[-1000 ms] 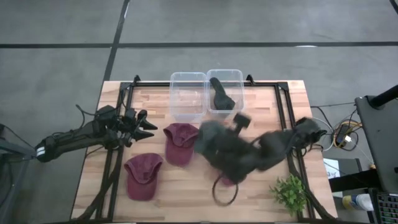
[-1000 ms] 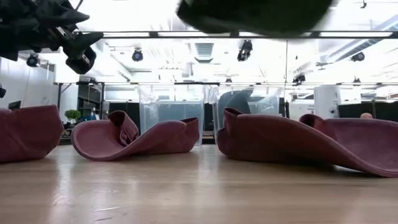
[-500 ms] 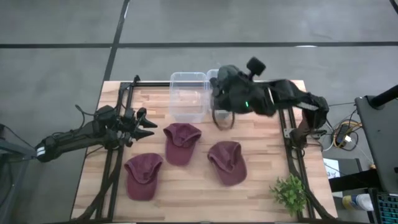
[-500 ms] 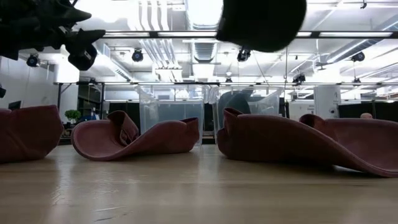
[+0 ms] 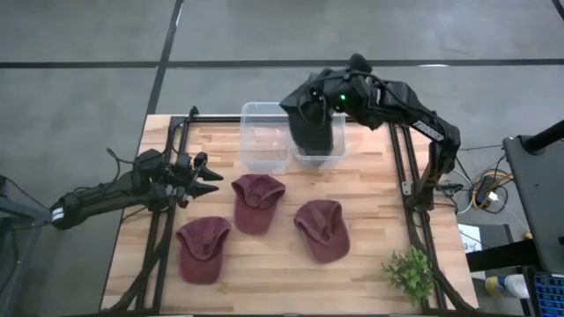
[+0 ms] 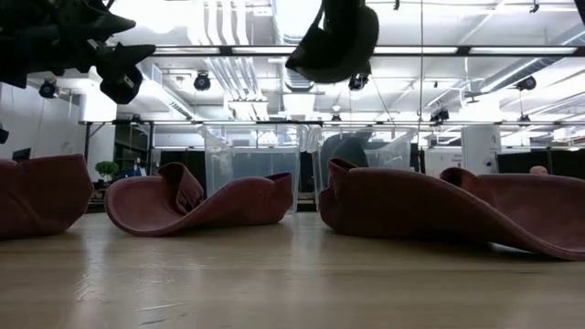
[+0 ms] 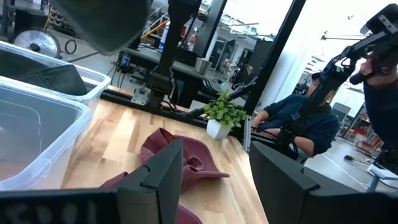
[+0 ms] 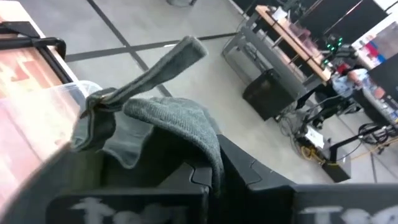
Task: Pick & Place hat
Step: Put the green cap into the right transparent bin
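Carried up from over the middle of the table a second ago, the dark grey hat (image 5: 310, 123) now hangs above the right-hand clear bin (image 5: 319, 151) at the table's far edge, where another dark hat already lies. It dangles from the right gripper (image 5: 328, 99), whose jaws are clamped on a fold of its fabric; the right wrist view shows the cloth (image 8: 155, 118) draped over the fingers, with the strap sticking up. In the low view the hat (image 6: 334, 41) rides high above the bins. To its left stands a second clear bin (image 5: 265, 134), which looks empty. Three maroon caps lie on the wooden table (image 5: 379, 176): one (image 5: 256, 201) just in front of the bins, one (image 5: 322, 229) toward the right, one (image 5: 202, 248) nearer the front left. The left gripper (image 5: 201, 176) waits over the table's left edge with its jaws apart, holding nothing. A small potted plant (image 5: 410, 271) sits at the front right corner, and a seated person (image 7: 298, 121) shows beyond the table in the left wrist view. The risk from here is a release while the limp hat is not centred: its brim could catch the bin's rim or the wall shared with the neighbouring bin and leave the hat draped over the edge, or the fabric could snag on a finger as the jaws part.
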Available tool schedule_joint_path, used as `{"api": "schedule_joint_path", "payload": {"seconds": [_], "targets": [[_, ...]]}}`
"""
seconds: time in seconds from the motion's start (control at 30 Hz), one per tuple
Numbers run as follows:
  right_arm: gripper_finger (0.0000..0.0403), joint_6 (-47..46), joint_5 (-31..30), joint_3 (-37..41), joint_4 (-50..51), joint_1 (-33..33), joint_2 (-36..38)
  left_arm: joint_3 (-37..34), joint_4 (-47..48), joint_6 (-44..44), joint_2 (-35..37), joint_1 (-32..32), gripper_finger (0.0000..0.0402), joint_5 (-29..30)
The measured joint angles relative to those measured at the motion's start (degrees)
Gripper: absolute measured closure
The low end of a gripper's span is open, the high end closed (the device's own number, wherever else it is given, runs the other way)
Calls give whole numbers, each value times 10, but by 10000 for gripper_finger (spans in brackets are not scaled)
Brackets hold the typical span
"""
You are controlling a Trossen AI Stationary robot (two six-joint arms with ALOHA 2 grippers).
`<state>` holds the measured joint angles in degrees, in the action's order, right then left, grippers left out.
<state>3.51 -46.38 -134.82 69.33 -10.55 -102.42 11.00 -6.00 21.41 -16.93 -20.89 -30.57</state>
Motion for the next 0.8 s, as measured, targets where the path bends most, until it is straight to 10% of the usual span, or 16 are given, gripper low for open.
{"api": "schedule_joint_path", "payload": {"seconds": [0.8], "targets": [[395,-36,76,28,17,-83,-43,0,0,-8,0,0,223,0]]}}
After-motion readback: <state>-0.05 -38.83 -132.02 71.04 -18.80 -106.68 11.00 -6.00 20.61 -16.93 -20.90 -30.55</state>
